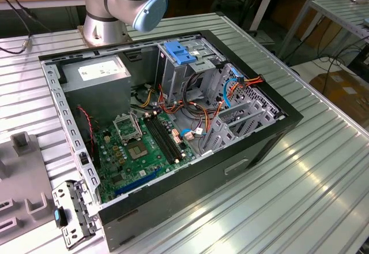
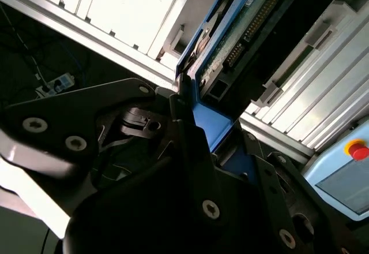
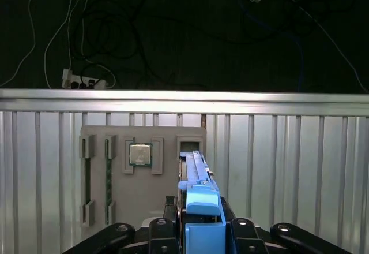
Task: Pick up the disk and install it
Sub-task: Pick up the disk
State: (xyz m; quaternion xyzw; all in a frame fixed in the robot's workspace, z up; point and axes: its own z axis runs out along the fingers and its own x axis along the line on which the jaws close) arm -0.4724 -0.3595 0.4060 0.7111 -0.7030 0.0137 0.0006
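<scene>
The gripper (image 3: 199, 212) is pinched on the disk (image 3: 198, 176), its black fingers (image 3: 168, 209) pressed against the two flat sides of the blue carrier. The disk stands on edge. In the first wrist view it reaches from the fingers out to a small slot at the corner of a grey plate (image 3: 151, 191). Whether its far end touches that slot I cannot tell. The plate lies on the ribbed table (image 3: 288, 167) and carries a square chip (image 3: 140, 154) in a pocket just beside the slot, with two long thin strips (image 3: 108, 176) in holders further along.

In the second wrist view the disk's green board (image 2: 245, 26) faces the camera, edged by the blue frame. A pale pendant with a red button (image 2: 358, 149) lies well apart from it.

In the exterior view the arm (image 1: 130, 0) rises at the far side of the table. An open black case (image 1: 230, 173) lies on its side near the arm's base, with the motherboard (image 1: 138, 150) on its floor. A grey supply box (image 1: 95, 72) sits at the far corner of the case on the exterior view's left. A blue clip (image 1: 181, 53) sits on the metal cage (image 1: 173, 75) beside that box. A small bracket (image 1: 72, 213) rests against the near corner of the case
</scene>
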